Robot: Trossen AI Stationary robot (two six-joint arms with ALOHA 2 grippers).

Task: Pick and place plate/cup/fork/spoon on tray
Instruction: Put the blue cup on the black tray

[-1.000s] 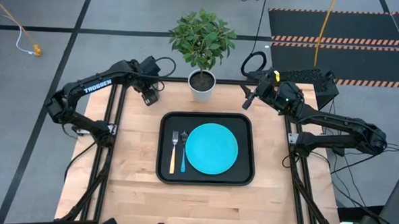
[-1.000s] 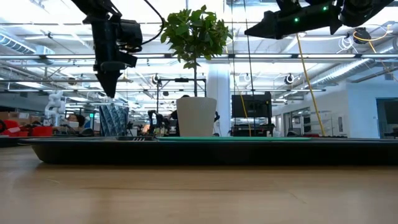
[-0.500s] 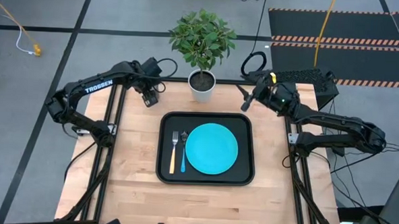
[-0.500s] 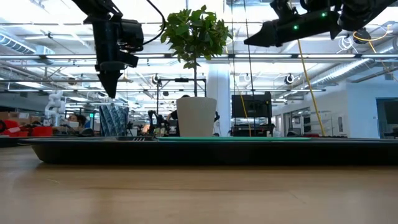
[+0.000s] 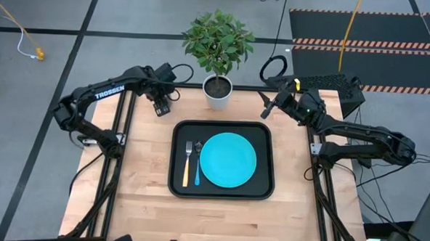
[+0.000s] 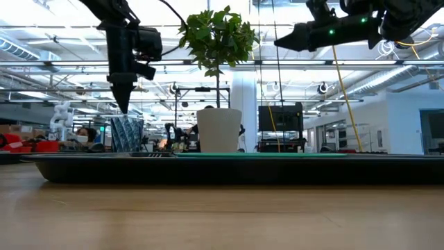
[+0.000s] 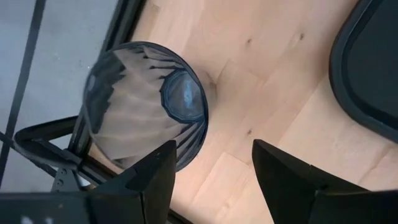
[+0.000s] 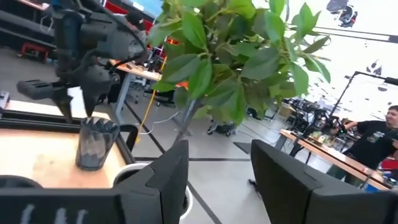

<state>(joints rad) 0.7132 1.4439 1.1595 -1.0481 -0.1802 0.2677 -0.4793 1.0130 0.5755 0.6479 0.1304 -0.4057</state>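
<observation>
"TROSSEN" is printed on the left arm. Its left hand (image 6: 123,104) hangs right over the cup (image 7: 146,102) at the table's (image 5: 146,197) far left corner, fingers half open, holding nothing. Only the wrist view shows that gap. Right hand (image 5: 266,108) hovers by the plant (image 5: 218,37), fingers apart too. Plate (image 5: 228,159), fork (image 5: 187,161) and spoon (image 5: 198,162) sit in the tray (image 5: 265,133).

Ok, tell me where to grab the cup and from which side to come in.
Take the cup by its rim, coming from straight above. It stands upright on the table near the far left corner, mouth open upward, off the tray. The left gripper hangs right over it, fingers open, so one finger could probably go inside the wall and one outside.
</observation>
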